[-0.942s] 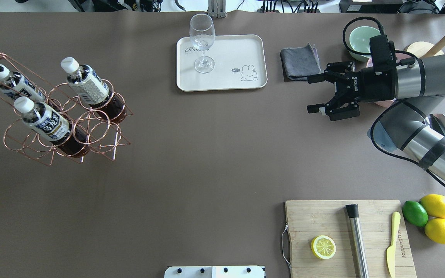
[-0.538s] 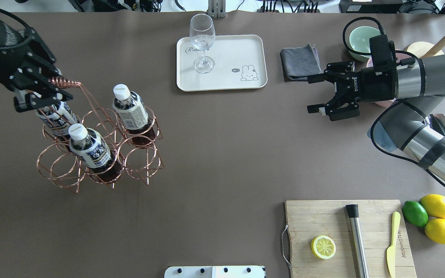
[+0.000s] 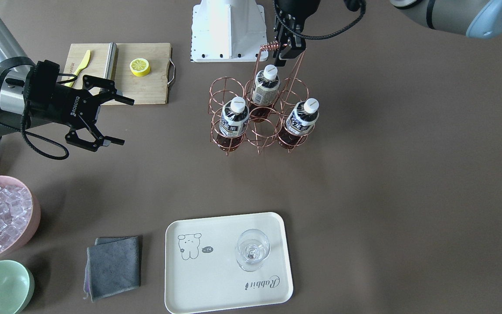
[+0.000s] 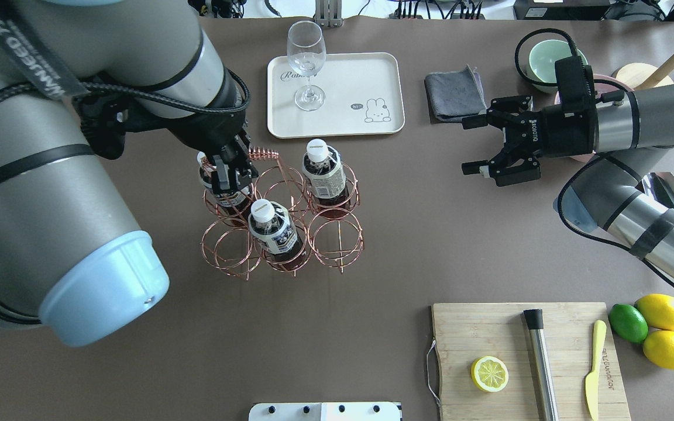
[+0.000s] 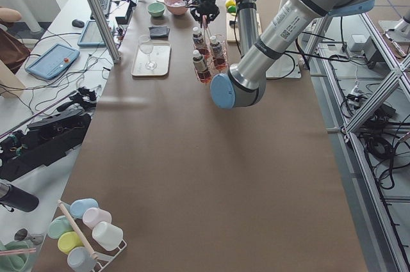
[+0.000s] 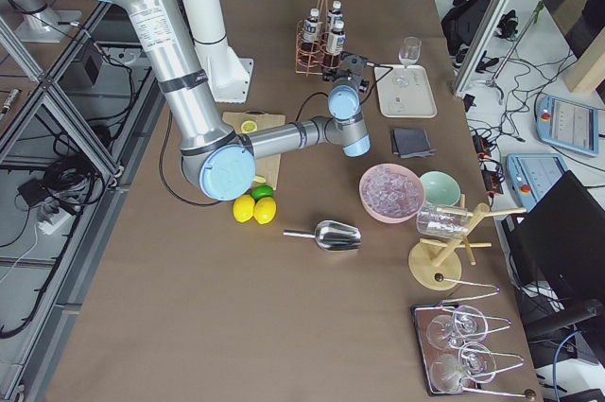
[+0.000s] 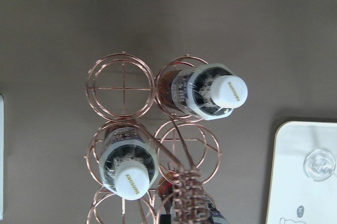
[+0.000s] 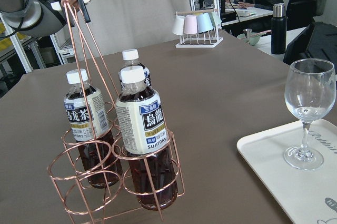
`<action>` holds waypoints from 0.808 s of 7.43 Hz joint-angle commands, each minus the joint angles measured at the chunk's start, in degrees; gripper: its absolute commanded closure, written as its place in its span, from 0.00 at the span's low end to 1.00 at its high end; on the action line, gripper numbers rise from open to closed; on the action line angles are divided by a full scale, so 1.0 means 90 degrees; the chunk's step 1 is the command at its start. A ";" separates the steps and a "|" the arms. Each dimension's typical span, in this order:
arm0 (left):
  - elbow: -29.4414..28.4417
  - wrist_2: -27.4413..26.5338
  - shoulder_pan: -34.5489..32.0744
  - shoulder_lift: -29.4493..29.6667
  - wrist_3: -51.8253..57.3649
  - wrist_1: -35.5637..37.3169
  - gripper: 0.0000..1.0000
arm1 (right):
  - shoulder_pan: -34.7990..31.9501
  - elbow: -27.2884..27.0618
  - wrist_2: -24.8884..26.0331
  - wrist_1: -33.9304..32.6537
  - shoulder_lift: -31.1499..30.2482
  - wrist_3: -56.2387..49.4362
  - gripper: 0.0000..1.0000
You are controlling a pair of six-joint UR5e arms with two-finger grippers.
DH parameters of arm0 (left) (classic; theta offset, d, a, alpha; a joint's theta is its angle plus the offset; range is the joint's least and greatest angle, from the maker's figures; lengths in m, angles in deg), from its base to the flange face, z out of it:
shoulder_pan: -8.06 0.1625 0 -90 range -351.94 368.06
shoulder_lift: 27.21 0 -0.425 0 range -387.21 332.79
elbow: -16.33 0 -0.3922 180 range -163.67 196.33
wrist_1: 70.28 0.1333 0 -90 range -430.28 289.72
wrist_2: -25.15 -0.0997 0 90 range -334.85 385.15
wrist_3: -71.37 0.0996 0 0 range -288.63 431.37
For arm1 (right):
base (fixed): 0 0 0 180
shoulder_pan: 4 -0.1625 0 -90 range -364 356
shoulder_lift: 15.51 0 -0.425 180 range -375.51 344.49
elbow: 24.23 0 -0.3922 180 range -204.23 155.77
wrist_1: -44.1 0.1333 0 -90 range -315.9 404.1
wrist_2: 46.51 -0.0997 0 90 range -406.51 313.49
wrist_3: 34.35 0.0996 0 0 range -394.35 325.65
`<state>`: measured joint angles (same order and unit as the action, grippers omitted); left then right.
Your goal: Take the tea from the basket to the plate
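The basket [image 3: 211, 93] is seen mid-table, near the plate [image 4: 366, 73]. Its coiled handle is clamped in the left gripper [image 4: 230, 171], while the right gripper [image 4: 467, 146], marked "ROBOTIQ", is held empty with fingers spread, well apart from it. Three tea bottles [image 4: 272, 231] are kept upright in the basket's cells, one directly beneath the left gripper and two just beside it, none touched by either gripper. "SUNTORY" and "烏龍茶" can be read on the labels, "suntory" on a cap, and "Rabbit" on the plate.
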<state>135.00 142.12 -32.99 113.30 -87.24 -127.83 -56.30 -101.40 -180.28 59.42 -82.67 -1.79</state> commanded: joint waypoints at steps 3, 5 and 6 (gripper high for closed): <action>-0.0881 -0.0350 0.0634 0.0726 -0.0189 -0.0157 1.00 | 0.0216 -0.0010 0.0040 -0.0002 0.0021 -0.0159 0.01; -0.1036 -0.0370 0.0722 0.0784 -0.0189 -0.0255 1.00 | 0.0236 0.0000 0.0117 -0.0032 0.0137 -0.0645 0.01; -0.1105 -0.0370 0.0762 0.0833 -0.0189 -0.0285 1.00 | 0.0245 -0.0010 0.0166 -0.0032 0.0138 -0.0794 0.01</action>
<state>126.37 138.91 -26.81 120.13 -88.91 -129.68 -54.28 -101.45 -179.54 59.24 -81.82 -5.62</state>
